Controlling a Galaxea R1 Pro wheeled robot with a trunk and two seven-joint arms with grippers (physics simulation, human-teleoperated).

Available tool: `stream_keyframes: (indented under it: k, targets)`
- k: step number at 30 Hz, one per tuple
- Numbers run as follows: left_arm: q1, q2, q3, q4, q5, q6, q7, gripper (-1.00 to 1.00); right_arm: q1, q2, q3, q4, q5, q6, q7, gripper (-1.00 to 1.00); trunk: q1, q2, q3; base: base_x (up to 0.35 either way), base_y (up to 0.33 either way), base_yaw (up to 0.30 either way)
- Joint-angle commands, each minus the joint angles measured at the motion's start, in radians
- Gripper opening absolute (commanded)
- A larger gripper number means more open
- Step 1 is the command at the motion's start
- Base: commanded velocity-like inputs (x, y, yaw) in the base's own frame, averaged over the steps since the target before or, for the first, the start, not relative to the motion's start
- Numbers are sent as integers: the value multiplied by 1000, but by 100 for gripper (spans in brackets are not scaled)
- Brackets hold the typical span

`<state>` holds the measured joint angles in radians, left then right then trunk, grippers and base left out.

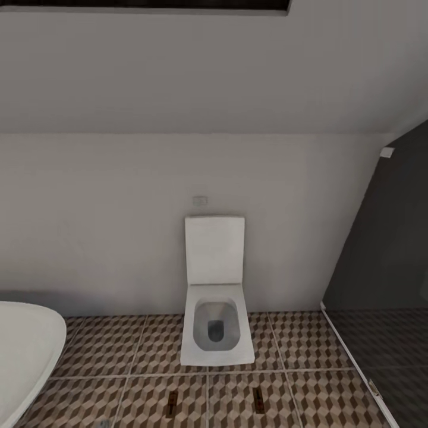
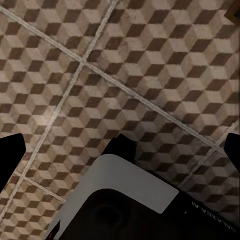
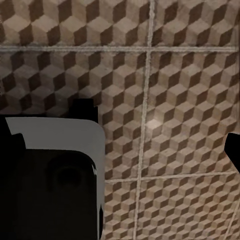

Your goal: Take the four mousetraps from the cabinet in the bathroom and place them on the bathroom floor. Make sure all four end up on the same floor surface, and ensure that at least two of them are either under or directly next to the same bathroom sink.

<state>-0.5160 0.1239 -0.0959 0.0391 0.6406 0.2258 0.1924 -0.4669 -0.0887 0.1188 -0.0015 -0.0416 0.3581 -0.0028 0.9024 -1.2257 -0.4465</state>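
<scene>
The pale grey sloping wall (image 1: 119, 178) takes up most of the head view, with a dark glass shower partition (image 1: 386, 267) at the right. Below them runs the bathroom floor of large square tiles printed with brown, beige and white cubes (image 1: 309, 339). A white oval bathtub (image 1: 24, 345) curves in at the near left. Against the far wall stands a white rectangular toilet with its lid raised (image 1: 215, 309).

Two small flat brown wooden mousetraps lie on the tiles in front of the toilet, one toward the left (image 1: 172, 404) and one toward the right (image 1: 258, 399), apart from each other. The sink and the cabinet are not in sight, so I cannot tell how near these traps are to the basin.

Both wrist views look down on bare tile and part of the robot's white and black base. The left gripper (image 2: 120, 150) has its dark fingertips at opposite edges of its view, spread wide with nothing between them; the right gripper (image 3: 120, 145) looks the same, released and empty.

The main risk, as I judge it, is the base rolling over the two traps lying close ahead and pushing them away. A second risk is counting them as beside the sink when only a toilet stands near them.
</scene>
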Motion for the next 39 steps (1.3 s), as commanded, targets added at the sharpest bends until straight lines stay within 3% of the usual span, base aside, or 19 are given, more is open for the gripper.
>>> stream_keyframes:
  k: [1, 19, 39]
  targets:
    - [-1, -1, -8, 1, 9, 2, 2, 100, 1, 0, 8, 0, -4, -3, 0, 100, -4, 7, 4, 0, 0, 0]
    - [22, -22, -9, 1, 7, -55, -1, 100, 5, -2, 14, 5, -4, -37, -6, 100, -73, 133, 87, 0, 0, 0]
    - [25, -29, -10, 1, 7, -89, -1, 100, 5, -1, 15, 5, -7, -41, -8, 100, -150, 273, 152, 0, 0, 0]
